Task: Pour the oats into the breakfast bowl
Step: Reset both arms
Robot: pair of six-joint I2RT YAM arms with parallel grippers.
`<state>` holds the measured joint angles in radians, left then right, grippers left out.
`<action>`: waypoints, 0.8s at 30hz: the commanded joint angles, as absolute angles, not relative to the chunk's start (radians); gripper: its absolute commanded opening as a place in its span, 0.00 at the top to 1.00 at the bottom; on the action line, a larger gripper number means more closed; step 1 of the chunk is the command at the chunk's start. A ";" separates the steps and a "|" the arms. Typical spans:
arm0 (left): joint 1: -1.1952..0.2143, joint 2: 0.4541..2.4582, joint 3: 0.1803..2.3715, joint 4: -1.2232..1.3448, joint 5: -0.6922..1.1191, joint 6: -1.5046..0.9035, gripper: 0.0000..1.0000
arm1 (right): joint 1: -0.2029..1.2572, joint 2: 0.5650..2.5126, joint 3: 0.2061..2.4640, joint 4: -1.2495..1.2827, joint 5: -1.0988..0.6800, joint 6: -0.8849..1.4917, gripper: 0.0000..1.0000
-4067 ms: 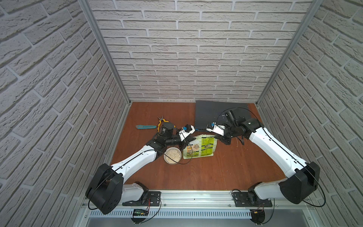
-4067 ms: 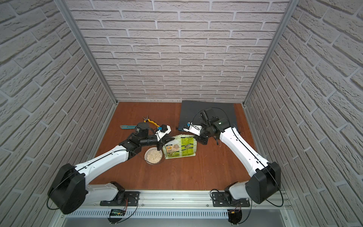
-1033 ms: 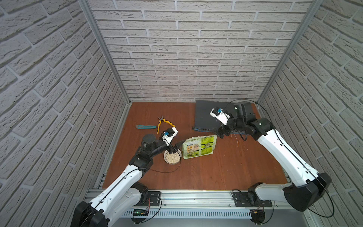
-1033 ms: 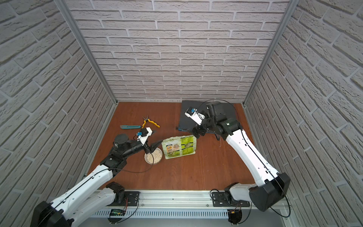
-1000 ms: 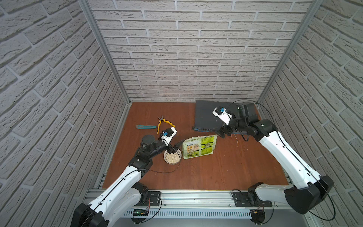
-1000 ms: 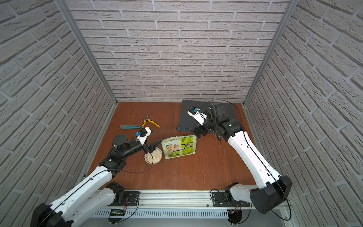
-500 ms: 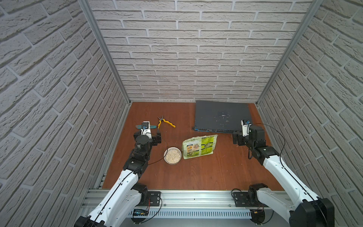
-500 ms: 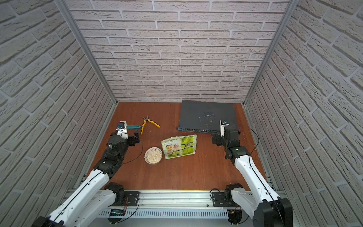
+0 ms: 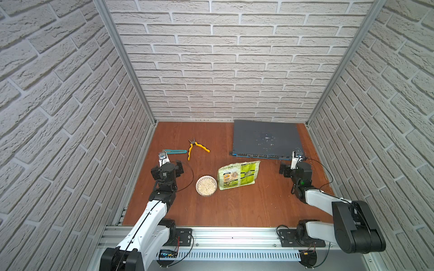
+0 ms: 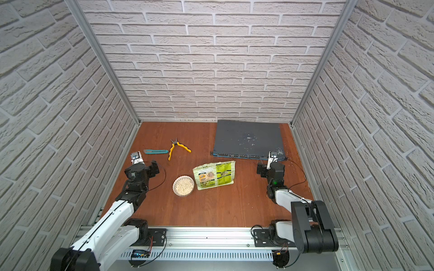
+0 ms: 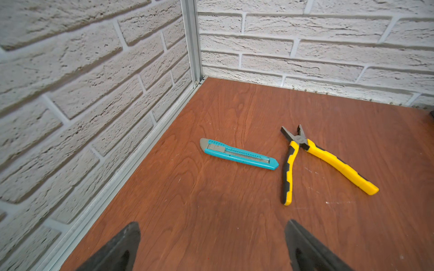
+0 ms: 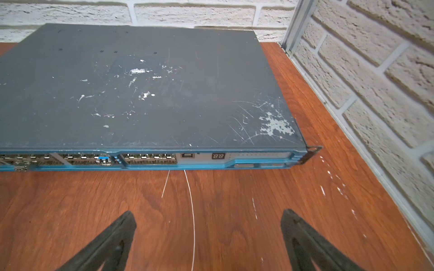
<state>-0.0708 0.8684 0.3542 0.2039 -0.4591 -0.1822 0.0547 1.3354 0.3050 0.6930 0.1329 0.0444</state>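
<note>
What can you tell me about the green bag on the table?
The oat pouch looks like plastic, light and dark green, with a yellow label, an oat picture and small print on its face. It seems to lie on its side on the wooden table, with its printed face showing. One end is right beside the breakfast bowl, though I can't tell if they touch. Nothing holds it or rests on it. I can't see whether it is open.

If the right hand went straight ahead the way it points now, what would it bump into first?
The right hand would likely hit the port-lined front of the flat grey box first.
</note>
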 commanded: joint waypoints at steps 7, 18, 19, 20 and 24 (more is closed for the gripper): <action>-0.010 1.051 0.288 0.564 -0.320 -0.094 0.02 | 0.048 1.526 0.361 0.911 0.031 0.021 0.01; 0.077 1.432 0.309 0.921 -0.067 -0.066 0.02 | 0.015 1.541 0.423 0.821 -0.004 0.050 0.01; 0.085 1.477 0.306 0.964 -0.053 -0.068 0.02 | 0.015 1.542 0.423 0.821 -0.004 0.049 0.01; 0.090 1.519 0.303 1.012 -0.042 -0.071 0.02 | 0.015 1.542 0.423 0.820 -0.004 0.050 0.01; 0.094 1.543 0.333 0.980 -0.041 -0.075 0.02 | 0.015 1.542 0.422 0.821 -0.003 0.048 0.01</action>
<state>0.0860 1.5402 0.2974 0.8837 -0.0826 -0.0792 0.0193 1.5398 0.4168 0.8040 0.0063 0.0380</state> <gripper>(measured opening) 0.981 0.994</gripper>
